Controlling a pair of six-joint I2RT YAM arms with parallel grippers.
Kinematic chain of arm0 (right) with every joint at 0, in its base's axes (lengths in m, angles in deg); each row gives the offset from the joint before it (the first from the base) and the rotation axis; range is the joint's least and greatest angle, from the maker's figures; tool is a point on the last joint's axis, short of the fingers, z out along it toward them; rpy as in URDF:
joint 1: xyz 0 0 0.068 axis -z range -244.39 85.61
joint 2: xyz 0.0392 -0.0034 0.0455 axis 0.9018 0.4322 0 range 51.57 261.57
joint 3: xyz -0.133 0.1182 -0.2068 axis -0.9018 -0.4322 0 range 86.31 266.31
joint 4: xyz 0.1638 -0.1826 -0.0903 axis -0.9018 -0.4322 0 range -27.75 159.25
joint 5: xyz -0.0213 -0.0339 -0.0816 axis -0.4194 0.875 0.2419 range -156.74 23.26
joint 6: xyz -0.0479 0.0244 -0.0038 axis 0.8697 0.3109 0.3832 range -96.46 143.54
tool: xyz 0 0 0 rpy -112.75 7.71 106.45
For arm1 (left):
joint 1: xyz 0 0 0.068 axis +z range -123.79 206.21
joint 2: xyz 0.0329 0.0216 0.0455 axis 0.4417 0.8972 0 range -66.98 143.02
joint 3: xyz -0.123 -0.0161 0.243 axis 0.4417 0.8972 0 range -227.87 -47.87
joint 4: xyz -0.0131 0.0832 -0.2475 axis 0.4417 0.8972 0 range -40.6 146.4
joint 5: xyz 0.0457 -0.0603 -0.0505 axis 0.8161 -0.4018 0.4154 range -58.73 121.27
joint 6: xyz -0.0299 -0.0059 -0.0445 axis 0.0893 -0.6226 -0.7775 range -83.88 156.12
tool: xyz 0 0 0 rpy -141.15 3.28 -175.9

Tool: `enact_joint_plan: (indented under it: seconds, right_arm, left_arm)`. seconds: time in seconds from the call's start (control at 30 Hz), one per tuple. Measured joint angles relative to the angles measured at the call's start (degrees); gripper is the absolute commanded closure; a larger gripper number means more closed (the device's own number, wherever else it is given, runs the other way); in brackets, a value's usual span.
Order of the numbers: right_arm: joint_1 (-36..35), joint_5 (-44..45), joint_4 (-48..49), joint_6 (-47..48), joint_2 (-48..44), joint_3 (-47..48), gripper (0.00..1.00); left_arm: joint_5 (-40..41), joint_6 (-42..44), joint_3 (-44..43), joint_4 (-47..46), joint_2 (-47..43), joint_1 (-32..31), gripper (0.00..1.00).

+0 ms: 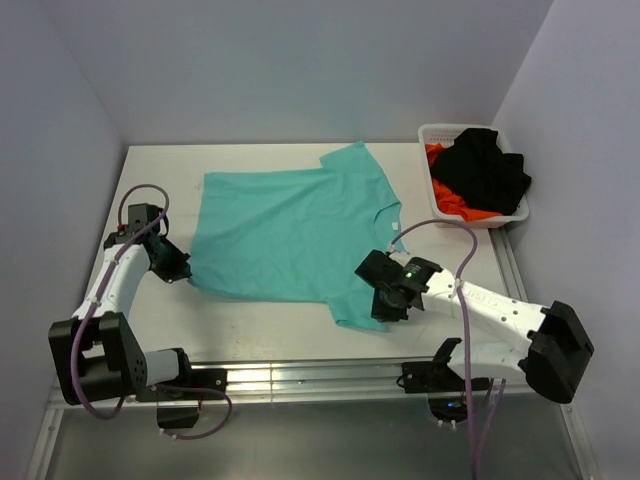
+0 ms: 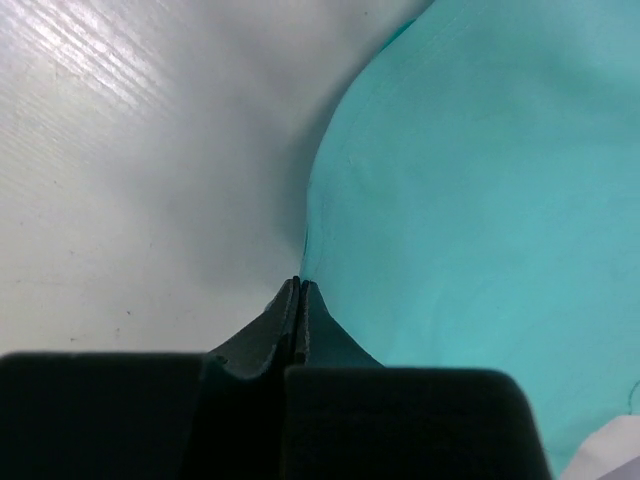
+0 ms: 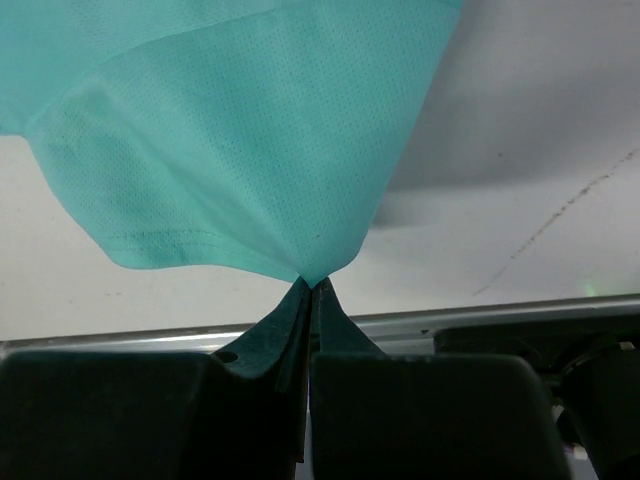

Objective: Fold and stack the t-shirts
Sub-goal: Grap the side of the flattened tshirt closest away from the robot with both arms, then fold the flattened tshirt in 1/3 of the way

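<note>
Two end effectors (image 2: 300, 284) (image 3: 310, 284), one teal t-shirt (image 1: 290, 230), one basket (image 1: 440, 131), one black garment (image 1: 485, 170), one orange garment (image 1: 450, 206).

A robotics lab test cell: bare pale walls (image 1: 300, 70) box in a white desk (image 1: 260, 330) on three sides. An aluminium rail (image 1: 300, 378) runs along the bottom of the frame, where the left arm (image 1: 115, 280) and right arm (image 1: 490, 305), trailing cables (image 1: 468, 330), are bolted. The props are a teal t-shirt (image 1: 290, 230) and, at upper right, a white laundry basket (image 1: 430, 130).

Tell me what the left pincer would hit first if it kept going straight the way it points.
The teal t-shirt: the left pincer is shut on its edge, so going on would push into that cloth lying on the table. Nothing else shows ahead, though depth is unclear.
</note>
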State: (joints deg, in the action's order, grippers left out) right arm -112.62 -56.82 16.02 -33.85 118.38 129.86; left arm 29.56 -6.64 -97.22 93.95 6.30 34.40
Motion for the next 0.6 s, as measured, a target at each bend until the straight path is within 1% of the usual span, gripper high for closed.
enact_joint_plan:
  seconds: [0.17,0.27,0.43,0.6]
  right_arm:
    - [0.0,0.2,-2.1,0.2,-2.9,-0.1,1.00]
    - [0.3,0.5,-3.4,1.1,-1.9,1.5,1.00]
    - [2.0,1.4,-4.0,4.4,4.2,10.3,1.00]
    - [5.7,1.6,-2.9,8.7,11.2,18.0,1.00]
  left_arm:
    - [0.0,-1.5,0.1,1.5,-2.5,-0.2,1.00]
    - [-0.1,-2.0,-0.3,2.6,-2.5,-0.2,1.00]
    - [-0.7,-2.6,-4.3,3.7,-0.2,-0.2,1.00]
    - [-1.4,-3.3,-10.4,3.1,5.9,-0.2,1.00]
